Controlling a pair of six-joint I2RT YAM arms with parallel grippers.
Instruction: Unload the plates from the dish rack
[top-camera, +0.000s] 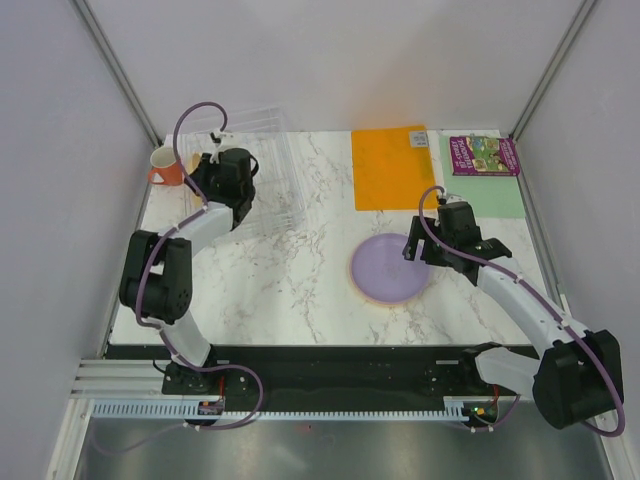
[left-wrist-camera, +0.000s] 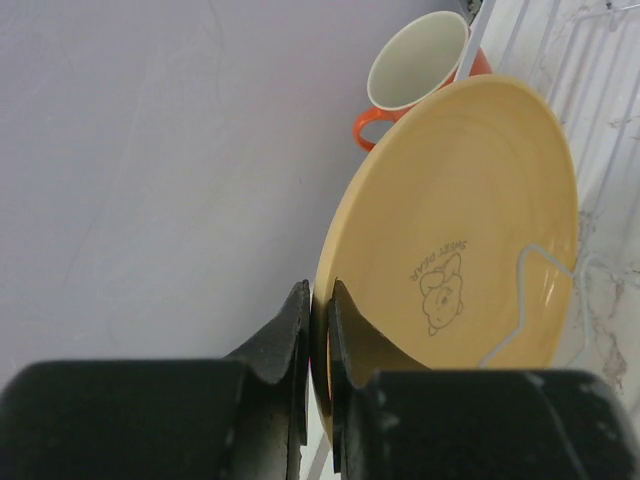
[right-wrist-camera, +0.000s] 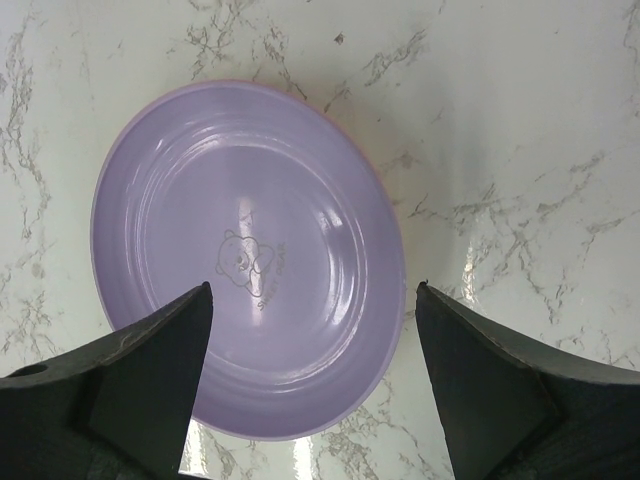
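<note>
Plate (left-wrist-camera: 470, 230), yellow, sits pinched by left gripper (left-wrist-camera: 318, 322).

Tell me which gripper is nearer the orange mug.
Left. The left gripper is at the dish rack beside the mug, shut on the rim of the yellow plate. The right gripper hangs open over the purple plate, far across the table.

left pincer (left-wrist-camera: 318, 300) clamped shut, right pincer (right-wrist-camera: 312, 300) spread wide, pointing down
</note>
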